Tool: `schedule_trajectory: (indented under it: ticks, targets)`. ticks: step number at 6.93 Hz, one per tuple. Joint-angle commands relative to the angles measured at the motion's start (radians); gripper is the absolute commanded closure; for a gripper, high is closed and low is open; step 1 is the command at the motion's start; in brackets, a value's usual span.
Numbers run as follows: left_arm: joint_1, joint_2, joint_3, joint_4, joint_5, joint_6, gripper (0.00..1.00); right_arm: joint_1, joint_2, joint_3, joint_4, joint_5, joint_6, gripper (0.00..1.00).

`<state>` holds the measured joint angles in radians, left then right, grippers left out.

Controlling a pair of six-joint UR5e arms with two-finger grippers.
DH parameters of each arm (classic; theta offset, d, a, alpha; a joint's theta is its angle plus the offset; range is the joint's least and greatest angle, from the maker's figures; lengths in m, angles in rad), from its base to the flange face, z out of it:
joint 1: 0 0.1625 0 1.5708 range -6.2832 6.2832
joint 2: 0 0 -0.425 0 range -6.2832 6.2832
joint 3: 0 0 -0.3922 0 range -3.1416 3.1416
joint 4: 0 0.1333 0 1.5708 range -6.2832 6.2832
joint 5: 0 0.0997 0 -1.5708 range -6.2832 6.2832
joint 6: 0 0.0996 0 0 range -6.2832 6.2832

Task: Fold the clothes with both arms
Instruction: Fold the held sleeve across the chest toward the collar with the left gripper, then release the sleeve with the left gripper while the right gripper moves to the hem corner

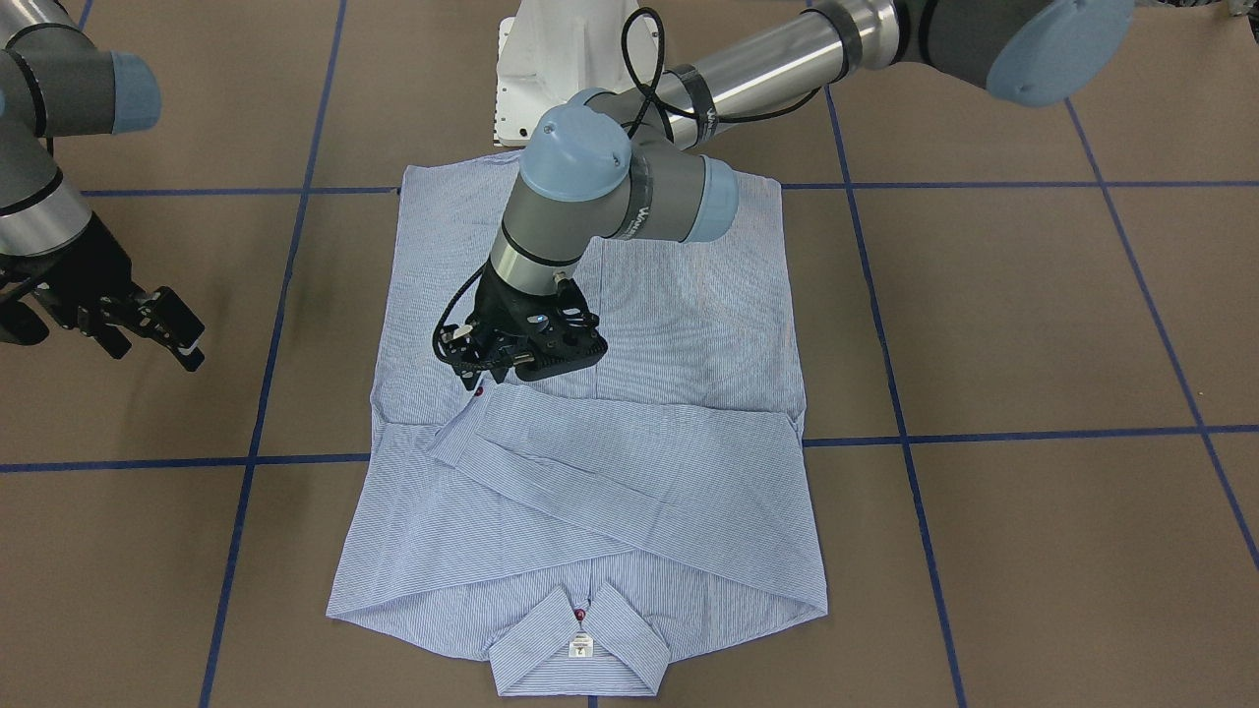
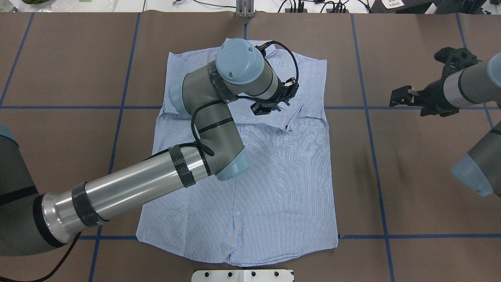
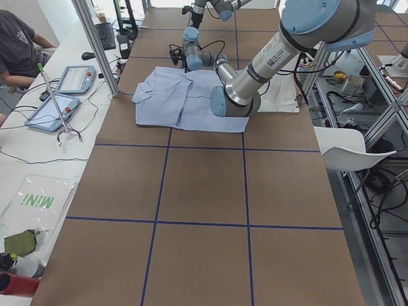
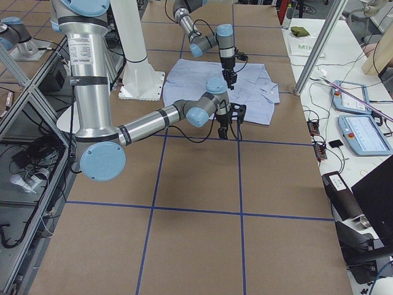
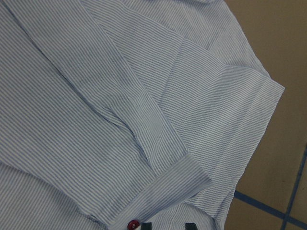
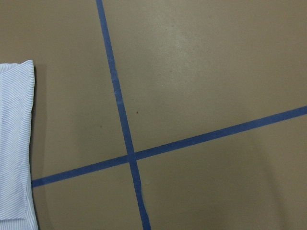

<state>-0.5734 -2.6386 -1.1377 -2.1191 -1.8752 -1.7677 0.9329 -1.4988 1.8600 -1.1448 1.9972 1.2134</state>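
Shirt [image 1: 679, 324]: flat at mid-table, front up, collar [image 1: 580, 644] toward the operators' edge, hem toward the robot's edge; both sleeves folded across the chest.
Left gripper [image 1: 479, 372]: low over the cuff [image 5: 178, 175] of the upper folded sleeve, just beside its red button [image 5: 133, 223]; fingertips apart, nothing visibly pinched.
Right gripper [image 1: 155, 344]: above bare table [image 1: 1033, 324], well apart from the shirt, toward the robot's right-hand edge; fingers spread, empty.
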Motion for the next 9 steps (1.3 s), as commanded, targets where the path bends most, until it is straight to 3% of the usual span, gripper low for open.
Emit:
schedule_trajectory:
  ticks: [1,2,3,4,5,6,7,9]
  targets:
    - [-0.002,0.02,-0.037,0.005,0.001,0.008,0.0,-0.023,-0.036,0.063,0.0,0.018,0.034,0.0]
    - [-0.003,0.148,-0.207,0.007,-0.008,0.043,0.0,-0.139,-0.044,0.102,0.0,-0.001,0.146,0.0]
    - [-0.005,0.296,-0.385,0.017,-0.009,0.116,0.01,-0.316,-0.037,0.155,-0.001,-0.17,0.298,0.0]
    - [-0.008,0.403,-0.499,0.04,-0.01,0.166,0.01,-0.494,-0.04,0.198,-0.009,-0.351,0.495,0.01]
    - [-0.016,0.481,-0.58,0.044,-0.01,0.209,0.01,-0.641,-0.047,0.221,-0.016,-0.445,0.647,0.02]
    - [-0.016,0.546,-0.623,0.042,-0.004,0.238,0.01,-0.792,-0.066,0.226,-0.016,-0.548,0.786,0.03]
    - [-0.019,0.555,-0.617,0.041,0.002,0.238,0.01,-0.88,-0.069,0.26,-0.024,-0.586,0.892,0.07]
    - [-0.02,0.568,-0.613,0.041,0.002,0.237,0.01,-0.944,-0.057,0.278,-0.201,-0.6,1.021,0.11]
